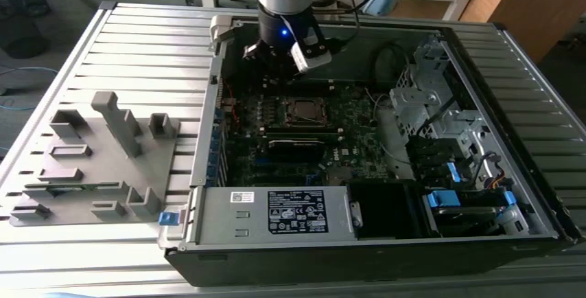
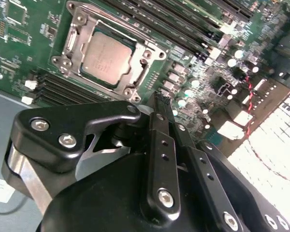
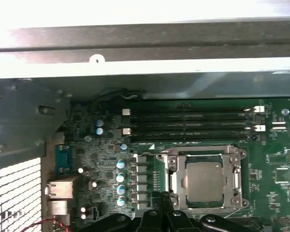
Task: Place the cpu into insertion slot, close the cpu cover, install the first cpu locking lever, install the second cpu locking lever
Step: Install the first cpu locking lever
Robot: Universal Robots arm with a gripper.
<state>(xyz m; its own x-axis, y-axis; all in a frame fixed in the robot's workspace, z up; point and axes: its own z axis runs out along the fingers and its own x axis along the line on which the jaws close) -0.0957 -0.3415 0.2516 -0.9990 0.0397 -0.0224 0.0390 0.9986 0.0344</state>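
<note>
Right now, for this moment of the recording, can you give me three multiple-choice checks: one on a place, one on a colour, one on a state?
1. Where is the cpu? A on the grey rack; B in the insertion slot; C on the slatted table.
2. What colour is the motherboard? A red; B white; C green.
3. How does the cpu cover stand? A lying flat around the chip; B raised upright; C taken off.
Answers: B, both wrist views show the chip seated in its socket; C, the bare board surface is green; A, the metal frame lies level around the chip.
</note>
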